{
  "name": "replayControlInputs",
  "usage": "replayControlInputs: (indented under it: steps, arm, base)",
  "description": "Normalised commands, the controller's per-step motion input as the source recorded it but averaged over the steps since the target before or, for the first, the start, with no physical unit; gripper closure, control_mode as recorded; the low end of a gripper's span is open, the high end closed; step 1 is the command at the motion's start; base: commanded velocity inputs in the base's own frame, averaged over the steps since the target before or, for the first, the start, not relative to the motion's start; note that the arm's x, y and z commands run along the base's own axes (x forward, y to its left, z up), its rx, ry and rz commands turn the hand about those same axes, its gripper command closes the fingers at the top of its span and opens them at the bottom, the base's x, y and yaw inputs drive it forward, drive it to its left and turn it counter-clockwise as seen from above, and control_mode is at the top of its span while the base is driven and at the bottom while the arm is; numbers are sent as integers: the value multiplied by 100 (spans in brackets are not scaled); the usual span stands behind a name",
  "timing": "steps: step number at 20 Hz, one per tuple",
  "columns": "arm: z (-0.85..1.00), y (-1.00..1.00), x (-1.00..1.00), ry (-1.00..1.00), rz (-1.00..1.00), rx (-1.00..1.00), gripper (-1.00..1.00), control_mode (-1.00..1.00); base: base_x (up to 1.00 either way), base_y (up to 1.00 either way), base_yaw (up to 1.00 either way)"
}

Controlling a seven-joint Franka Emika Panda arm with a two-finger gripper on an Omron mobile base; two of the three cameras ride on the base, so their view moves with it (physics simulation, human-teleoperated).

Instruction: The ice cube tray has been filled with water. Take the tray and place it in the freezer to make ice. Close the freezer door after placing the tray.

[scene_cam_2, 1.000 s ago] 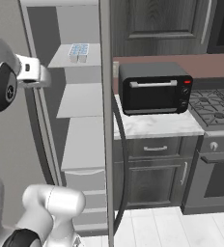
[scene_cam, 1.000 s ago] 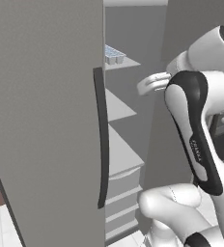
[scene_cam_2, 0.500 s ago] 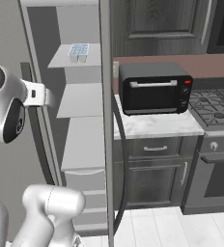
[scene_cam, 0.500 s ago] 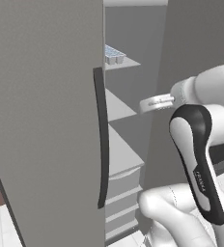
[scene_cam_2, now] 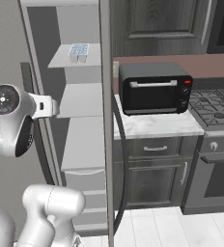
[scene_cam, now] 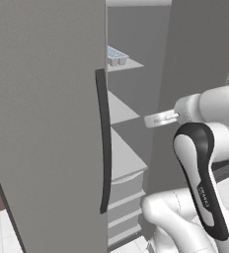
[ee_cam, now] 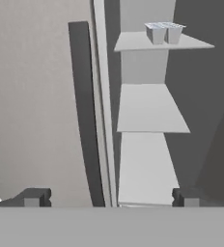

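Gripper [ee_cam: 111, 198], hand view: fingertips [ee_cam: 34, 197] spread wide apart, nothing between them, aimed into the open freezer [scene_cam_2: 80, 125]. In the left base view the hand [scene_cam: 158, 118] hangs level with the middle shelves, just in front of the compartment and apart from every shelf.

Left of the gripper, in the hand view, stands the edge of the closed neighbouring door [ee_cam: 36, 96] with its dark curved handle [ee_cam: 85, 116]; the freezer door, on the right, is swung fully open toward the robot. The closed door's face and handle [scene_cam: 103, 148] take up the left half of the left base view.

Ice cube tray [scene_cam_2: 78, 51]: resting flat on the upper shelf [scene_cam_2: 61, 60], well above the gripper and far inside the compartment. The water [ee_cam: 164, 25] shows as a pale blue tint in its cells. The two shelves below it carry nothing.

To the right of the freezer a worktop [scene_cam_2: 157, 126] bears a black toaster oven [scene_cam_2: 155, 88]; a stove [scene_cam_2: 215, 111] lies further right.

Progress, judged from this arrangement: tray placement appears complete and the gripper has let go. Remaining step: closing the freezer door, which calls for moving the hand round to the door and pushing it shut.
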Motion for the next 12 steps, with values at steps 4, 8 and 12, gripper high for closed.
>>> replayControlInputs:
  steps: [4, 8, 12]
  arm:
    - [0, 0, 0, 0, 0, 0, -100, 100]
    - [0, 0, 0, 0, 0, 0, -100, 100]
    - [0, 0, 0, 0, 0, 0, -100, 100]
  base:
    - [-71, -29, 6]
    - [-51, -40, 8]
    - [-10, -36, 17]
